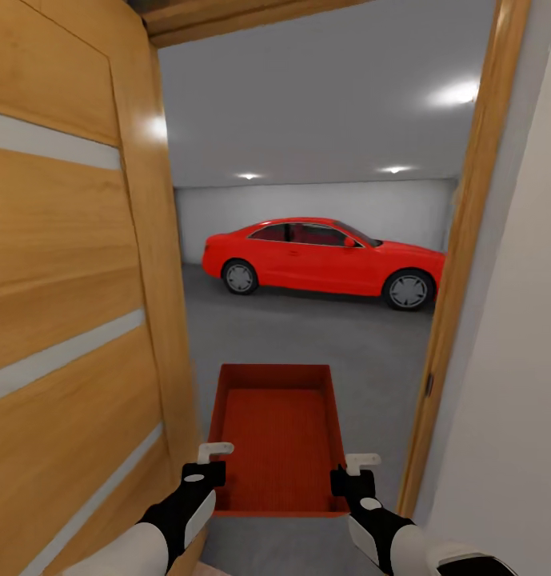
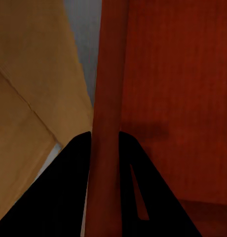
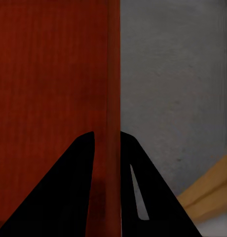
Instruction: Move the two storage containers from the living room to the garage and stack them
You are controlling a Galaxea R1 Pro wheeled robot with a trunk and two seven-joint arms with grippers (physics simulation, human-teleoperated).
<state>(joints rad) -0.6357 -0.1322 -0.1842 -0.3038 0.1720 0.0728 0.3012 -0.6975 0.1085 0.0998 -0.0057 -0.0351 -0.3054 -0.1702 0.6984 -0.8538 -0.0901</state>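
Note:
One red-orange storage container (image 1: 279,436) hangs between my two arms in the doorway, above the grey concrete floor (image 1: 307,336) of the garage. My left gripper (image 1: 213,472) is shut on its left wall, and my right gripper (image 1: 351,476) is shut on its right wall. In the left wrist view the container's wall (image 2: 106,123) runs between the dark fingers (image 2: 59,192). The right wrist view shows the other wall (image 3: 112,98) clamped the same way, with concrete beside it. The second container is out of view.
An open wooden door (image 1: 67,280) stands close on my left. The wooden door frame (image 1: 459,272) and a pale wall (image 1: 515,360) stand close on my right. A red car (image 1: 323,260) is parked across the far side of the garage.

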